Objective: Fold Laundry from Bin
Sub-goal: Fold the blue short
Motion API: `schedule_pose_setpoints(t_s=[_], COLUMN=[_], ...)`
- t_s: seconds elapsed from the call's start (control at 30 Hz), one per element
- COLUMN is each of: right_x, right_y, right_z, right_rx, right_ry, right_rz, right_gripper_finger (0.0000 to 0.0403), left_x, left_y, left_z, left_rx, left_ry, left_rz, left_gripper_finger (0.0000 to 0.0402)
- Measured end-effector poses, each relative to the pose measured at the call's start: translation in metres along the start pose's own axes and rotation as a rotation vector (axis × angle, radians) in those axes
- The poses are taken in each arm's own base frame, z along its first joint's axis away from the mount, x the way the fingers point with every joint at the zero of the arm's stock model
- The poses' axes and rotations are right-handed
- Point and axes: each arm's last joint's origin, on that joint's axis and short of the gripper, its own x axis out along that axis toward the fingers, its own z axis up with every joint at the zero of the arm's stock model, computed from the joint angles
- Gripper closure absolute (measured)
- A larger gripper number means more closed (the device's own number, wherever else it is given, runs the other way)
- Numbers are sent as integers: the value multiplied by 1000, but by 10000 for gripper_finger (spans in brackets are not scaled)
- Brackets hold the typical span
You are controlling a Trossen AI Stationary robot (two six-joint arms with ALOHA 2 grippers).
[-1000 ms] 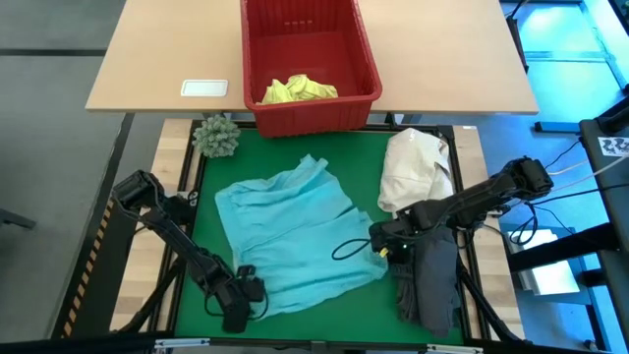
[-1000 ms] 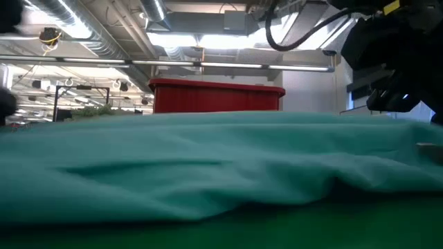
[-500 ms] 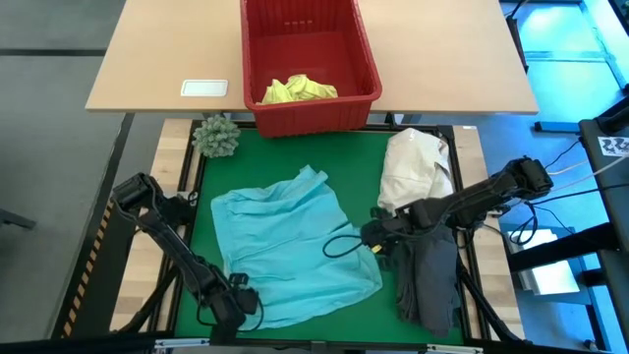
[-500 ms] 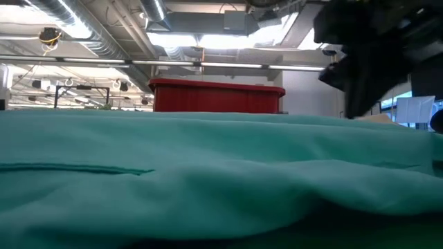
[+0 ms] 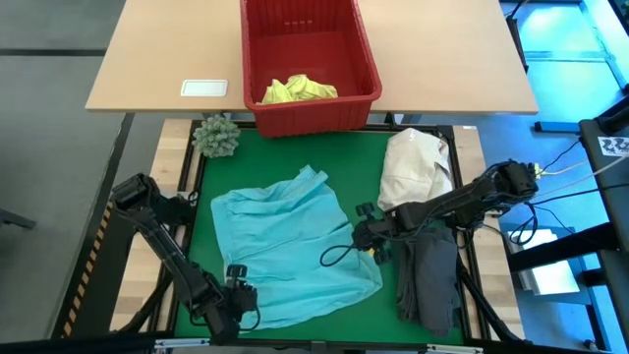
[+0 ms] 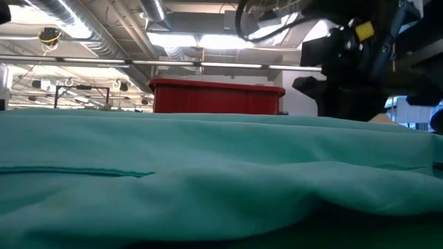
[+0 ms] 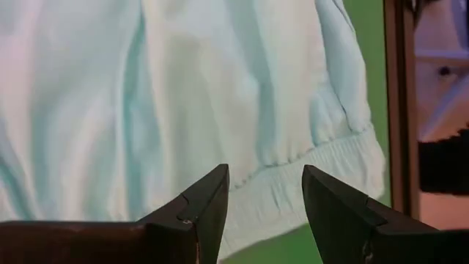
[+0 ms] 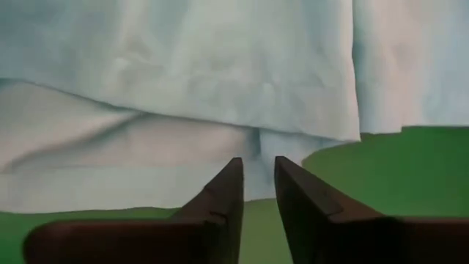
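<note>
Turquoise garment (image 5: pixel 290 246): spread rumpled on the green mat (image 5: pixel 364 157); in the low view it fills the foreground and hides most of the table.
Left gripper (image 7: pixel 264 192): at the garment's near hem, fingers parted, nothing between them; hem band visible in the gap.
Right gripper (image 8: pixel 256 183): at the garment's right edge, narrow gap, gripping nothing.
Bin (image 5: pixel 366 59): behind the mat; only its rim and upper wall show in the low view.
Yellow garment (image 5: pixel 298 89): crumpled inside the bin.
Dark garment (image 5: pixel 432 285): on the right part of the mat, partly under the right arm.
Cream bundle (image 5: pixel 413 167): beside it, behind the arm.
</note>
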Motion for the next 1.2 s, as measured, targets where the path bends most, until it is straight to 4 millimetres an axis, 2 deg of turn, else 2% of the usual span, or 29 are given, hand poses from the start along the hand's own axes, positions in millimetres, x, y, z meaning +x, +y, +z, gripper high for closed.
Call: schedule_pose_setpoints(t_s=[0.33, 0.47, 0.73, 1.0, 1.2], right_x=[6, 5, 13, 23, 42], right_y=[4, 12, 33, 34, 37], right_z=[3, 7, 0, -8, -8], right_rx=[7, -47, -243, -327, -409], right_ry=[-11, -52, -97, -91, -50], right_rz=[-20, -67, -225, -310, -360], right_gripper_finger=[195, 164, 158, 159, 159], left_x=[-1, -2, -4, 1, 2], left_y=[5, 6, 5, 10, 21], left_z=[-3, -6, -8, -13, -25], left_rx=[17, 34, 27, 13, -50], left_ry=[-29, -53, -102, -120, -139], left_rz=[96, 145, 186, 225, 206], left_gripper_finger=[235, 235, 235, 235, 255])
